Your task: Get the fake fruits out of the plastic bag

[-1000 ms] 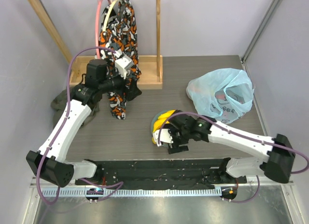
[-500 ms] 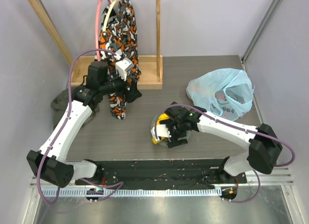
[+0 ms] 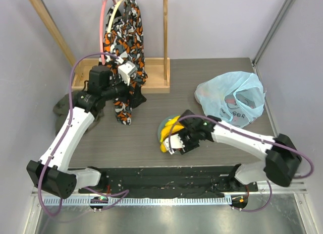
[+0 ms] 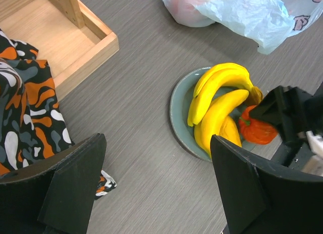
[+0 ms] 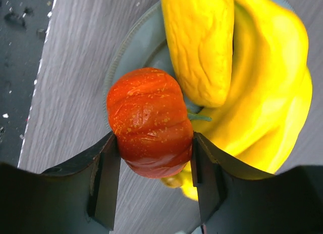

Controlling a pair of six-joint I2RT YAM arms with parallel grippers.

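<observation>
From above, the right gripper (image 3: 182, 142) covers whatever it holds at the near right edge of the grey plate (image 3: 161, 128); only the banana bunch (image 3: 171, 124) shows there. The plastic bag (image 3: 232, 103) lies crumpled at the far right of the table, well apart from the plate. Its contents are hard to make out, though a reddish shape shows through its wall in the left wrist view and is cut off by the frame.

Compared with a second ago, the right gripper has shifted slightly towards the plate and its arm has swung. The left arm, the bag and the patterned cloth (image 3: 126, 37) look as they did.

The right wrist view shows what the top view hides; both fingers (image 5: 108, 178) press the sides of the small ribbed orange fruit (image 5: 149, 120), pinching it just beside the bananas at the plate's rim. The left gripper (image 4: 159, 188) hangs with jaws spread wide and nothing between them, near the cloth and the wooden rack base (image 4: 55, 37); its camera also catches the orange fruit beside the right gripper.
</observation>
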